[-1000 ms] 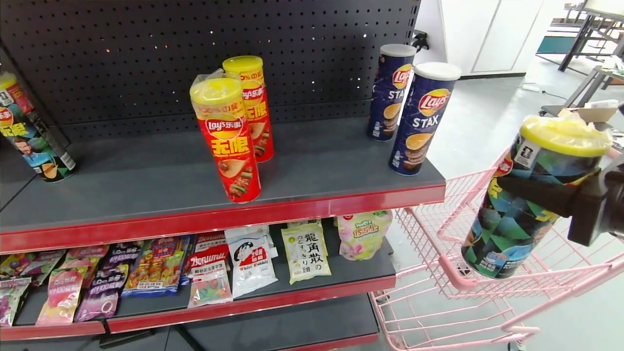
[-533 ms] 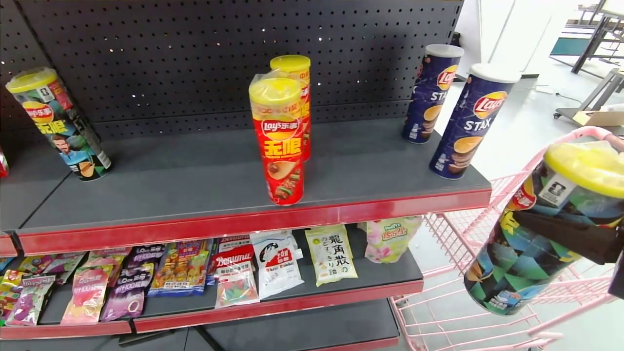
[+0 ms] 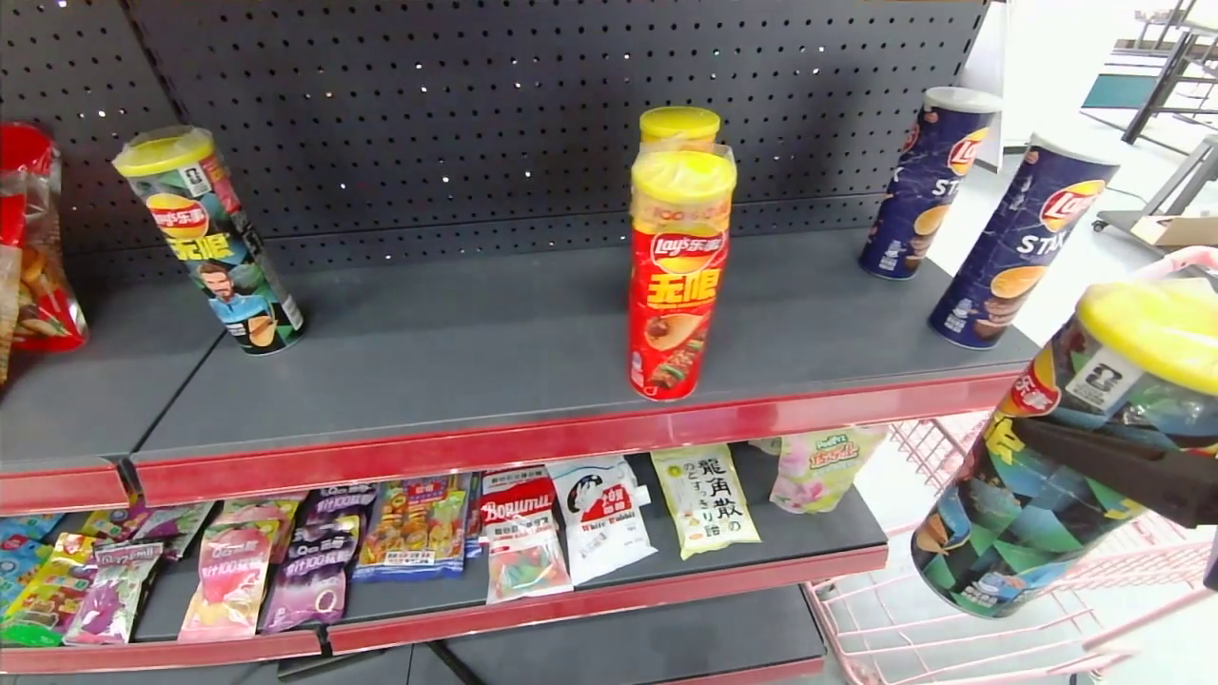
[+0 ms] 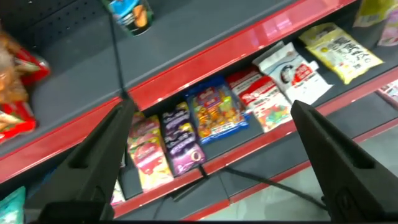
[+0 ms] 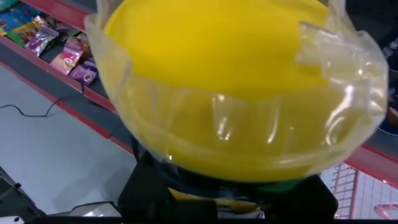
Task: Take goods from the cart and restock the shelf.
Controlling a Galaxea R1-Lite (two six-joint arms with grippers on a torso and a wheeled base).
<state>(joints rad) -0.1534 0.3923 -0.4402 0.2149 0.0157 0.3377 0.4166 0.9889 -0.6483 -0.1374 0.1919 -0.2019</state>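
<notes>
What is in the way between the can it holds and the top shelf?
Nothing blocks the shelf's front. But the nearer blue can and two red cans stand between the held can, off the shelf's right end, and its matching can far left.

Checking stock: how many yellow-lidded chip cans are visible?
4: teal can at left on shelf, front red can mid-shelf, rear red can behind it, held can in right gripper; others possibly hidden.

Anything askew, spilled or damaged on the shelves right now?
Nothing spilled or toppled. Only oddity: the yellow-lidded teal-patterned chip tube in the right gripper sits tilted, by the pink wire cart, with crumpled clear film loose around its lid.
</notes>
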